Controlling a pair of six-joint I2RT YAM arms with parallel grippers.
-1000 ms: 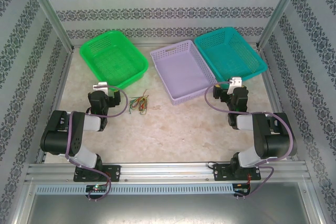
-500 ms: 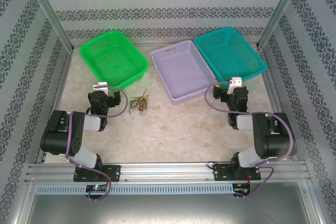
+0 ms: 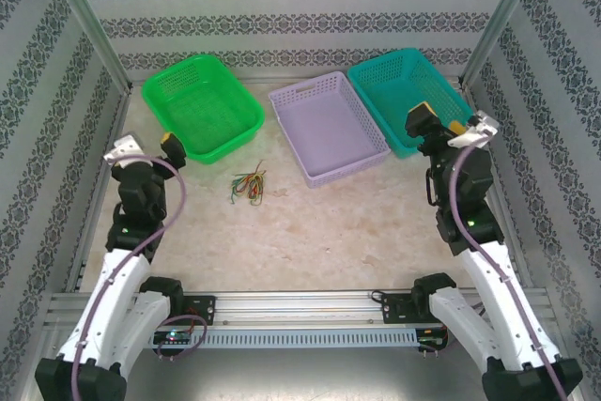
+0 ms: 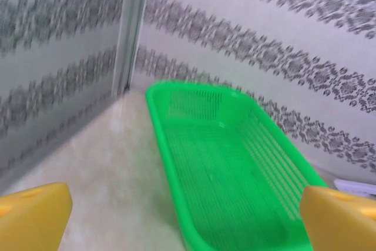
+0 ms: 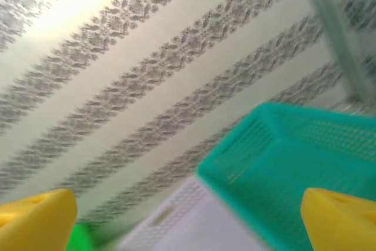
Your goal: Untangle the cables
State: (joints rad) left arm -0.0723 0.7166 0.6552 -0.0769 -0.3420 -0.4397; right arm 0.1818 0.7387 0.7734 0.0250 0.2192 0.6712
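While both arms stand upright at the table's sides, one tangle of thin red, green, yellow and orange cables (image 3: 249,185) lies on the pale marbled tabletop (image 3: 319,223), near the front corner of the green plastic mesh basket (image 3: 202,105); strand count unreadable. Baskets: three in a row, green, lilac plastic basket (image 3: 327,126), teal plastic basket (image 3: 408,100). Left gripper (image 4: 187,221): jaws wide apart, facing green basket. Right gripper (image 5: 188,218): jaws wide apart, facing teal basket. Both well apart from the cables
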